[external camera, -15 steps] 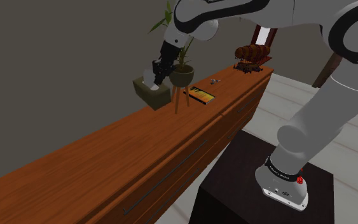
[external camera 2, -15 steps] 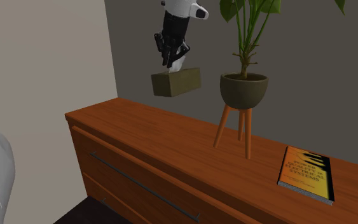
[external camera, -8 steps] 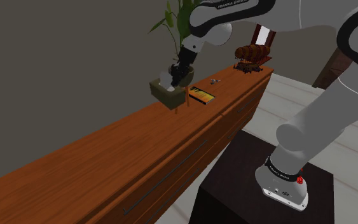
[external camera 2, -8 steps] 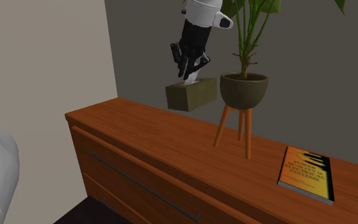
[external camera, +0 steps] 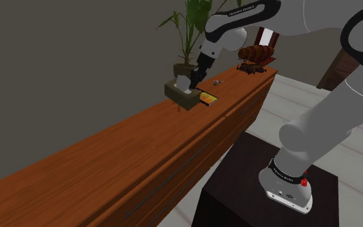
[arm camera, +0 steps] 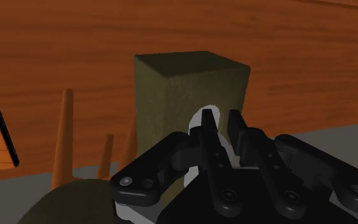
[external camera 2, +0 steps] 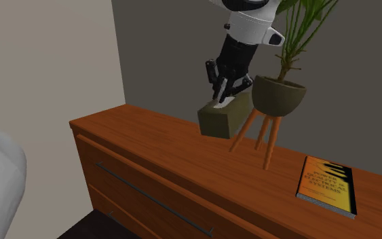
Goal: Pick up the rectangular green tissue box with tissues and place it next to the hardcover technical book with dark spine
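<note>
Hanging clear above the counter (external camera 2: 148, 153): olive-green tissue box (external camera 2: 222, 122) | gripper (external camera 2: 226, 95) is clamped on its top, white tissue is pinched between the fingers (arm camera: 204, 130) | box is seen just beside the potted plant (external camera 2: 277, 95) stand's wooden legs | orange book (external camera 2: 327, 185) is found flat on the counter past the plant, apart from the box
</note>
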